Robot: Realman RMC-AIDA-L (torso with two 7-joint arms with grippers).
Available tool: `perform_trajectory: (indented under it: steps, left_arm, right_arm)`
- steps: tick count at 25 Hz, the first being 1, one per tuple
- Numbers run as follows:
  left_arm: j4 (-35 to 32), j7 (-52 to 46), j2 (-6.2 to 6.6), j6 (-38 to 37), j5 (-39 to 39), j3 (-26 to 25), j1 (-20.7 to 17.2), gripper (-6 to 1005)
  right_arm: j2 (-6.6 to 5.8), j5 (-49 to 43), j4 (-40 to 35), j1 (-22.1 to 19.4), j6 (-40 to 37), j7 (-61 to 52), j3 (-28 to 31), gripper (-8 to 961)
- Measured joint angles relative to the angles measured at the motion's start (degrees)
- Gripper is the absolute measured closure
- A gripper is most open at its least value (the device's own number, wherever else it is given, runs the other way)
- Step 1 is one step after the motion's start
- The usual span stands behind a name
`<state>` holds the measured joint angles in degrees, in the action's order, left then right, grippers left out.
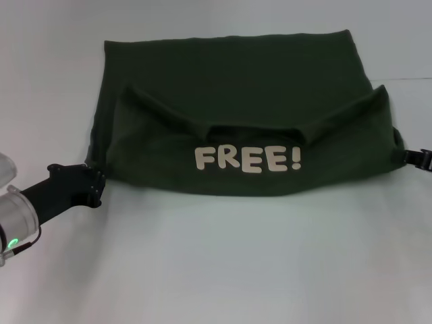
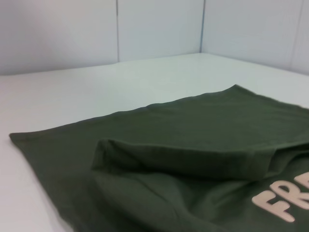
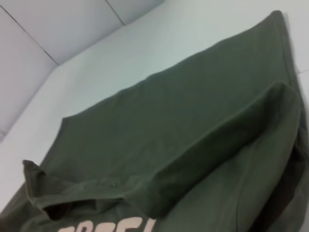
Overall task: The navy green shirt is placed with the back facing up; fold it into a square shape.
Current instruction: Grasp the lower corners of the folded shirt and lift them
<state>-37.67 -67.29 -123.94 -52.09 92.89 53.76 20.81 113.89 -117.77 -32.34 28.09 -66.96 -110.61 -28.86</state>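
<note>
The soft, limp dark olive-green cotton shirt (image 1: 236,101) seems best pinched at its lower corners, where left gripper (image 1: 94,183) and right gripper (image 1: 420,159) sit, the left's finger state indiscernible, the right's fingers closed.

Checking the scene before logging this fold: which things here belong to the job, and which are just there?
Part of the job:
- dark olive-green cotton T-shirt with cream "FREE!" lettering
- left gripper at its left edge
- right gripper at its right edge

Just there:
- plain white table

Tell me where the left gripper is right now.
In the head view, the left gripper sits low on the robot's left, at the near left corner of the navy green shirt.
</note>
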Motion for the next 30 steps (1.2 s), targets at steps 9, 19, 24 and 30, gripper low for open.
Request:
perform_trajectory:
  steps: [9, 19, 24, 30]
  left_arm:
    - [-5.91, -13.97, 0.32, -14.53, 6.29, -0.67, -4.67, 988]
    - [-5.98, -16.62, 0.64, -38.05, 7.87, -10.71, -8.98, 987]
    - [-5.92, -16.97, 0.45, -43.55, 7.96, -12.74, -11.56, 988]
    - [-5.85, -17.36, 0.19, -47.81, 10.46, -14.68, -13.26, 988]
  right_arm:
    - [-0.26, 2.9, -1.81, -5.41, -10.05, 6.29, 3.04, 927]
    - [-1.75, 2.69, -2.16, -10.67, -23.09, 14.05, 4.36, 928]
    - [-1.38, 2.59, -4.64, -14.2, -28.46, 16.39, 4.51, 928]
    - [-1.13, 2.54, -5.59, -18.96, -33.25, 19.52, 5.2, 927]
